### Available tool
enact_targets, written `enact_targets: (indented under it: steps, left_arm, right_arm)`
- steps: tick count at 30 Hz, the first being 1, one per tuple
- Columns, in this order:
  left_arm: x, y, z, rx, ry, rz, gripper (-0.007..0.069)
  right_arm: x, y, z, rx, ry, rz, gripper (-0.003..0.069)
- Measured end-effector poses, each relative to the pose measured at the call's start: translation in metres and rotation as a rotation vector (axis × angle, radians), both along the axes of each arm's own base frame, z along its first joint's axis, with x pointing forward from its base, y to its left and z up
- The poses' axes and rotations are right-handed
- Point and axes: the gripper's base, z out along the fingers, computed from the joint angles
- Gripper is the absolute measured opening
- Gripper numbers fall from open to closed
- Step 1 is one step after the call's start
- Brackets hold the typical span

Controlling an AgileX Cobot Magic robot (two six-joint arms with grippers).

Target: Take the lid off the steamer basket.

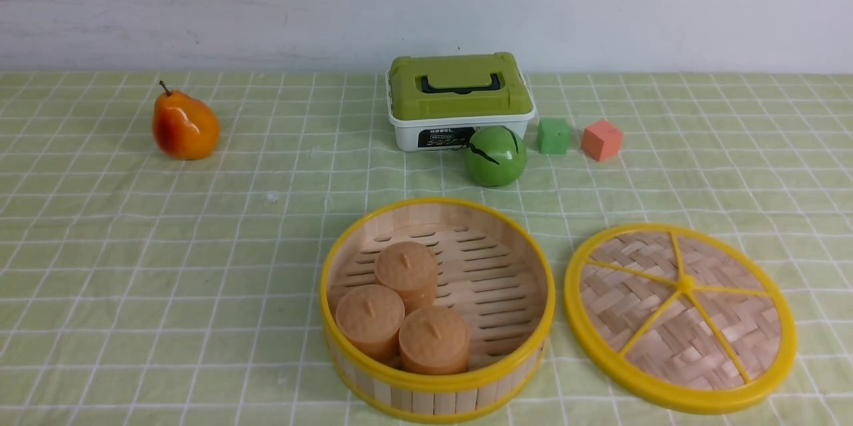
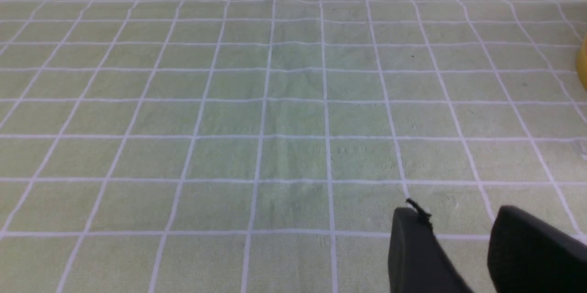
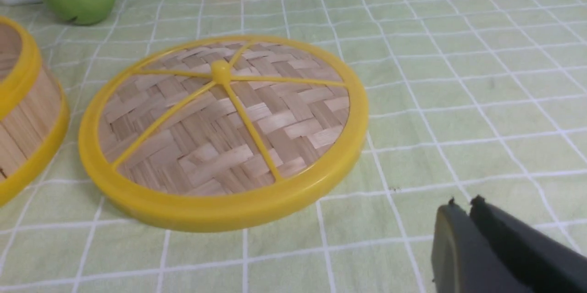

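Left fingers (image 2: 451,219): two dark tips with a clear gap between them, parted and holding nothing, over bare green checked cloth on the surface (image 2: 257,100); no task thing lies near them.
Pear (image 1: 184,125): far left, well apart from the work.
Steamer basket (image 1: 436,309): front centre, uncovered, three tan cakes (image 1: 403,306) inside on the slotted floor. Slat wall between yellow rims; it looks stiff and light.
Box (image 1: 460,99): olive top, behind the basket, with a green ball (image 1: 495,155) and two cubes (image 1: 578,138) beside it.
Lid (image 1: 680,316): already off, flat on the cloth just right of the basket, apart from it. Woven bamboo in a yellow plastic rim; likely light and rigid, the weave somewhat brittle, the plastic a little slick. Best hold, in my judgement: the centre knob (image 3: 220,71), or a pinch across the rim.
Right fingers (image 3: 463,203): pressed nearly together, holding nothing, near the lid's rim but not touching.
Progress: by the look of things, done.
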Motion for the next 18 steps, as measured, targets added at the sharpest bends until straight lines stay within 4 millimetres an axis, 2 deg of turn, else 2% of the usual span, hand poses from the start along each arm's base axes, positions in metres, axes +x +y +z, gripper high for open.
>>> enact_targets:
  steps: [18]
  left_arm:
    - [0.0, 0.0, 0.0, 0.0, 0.0, 0.0, 0.0239]
  right_arm:
    - [-0.0003, 0.0003, -0.0001, 0.0, 0.007, 0.006, 0.0042]
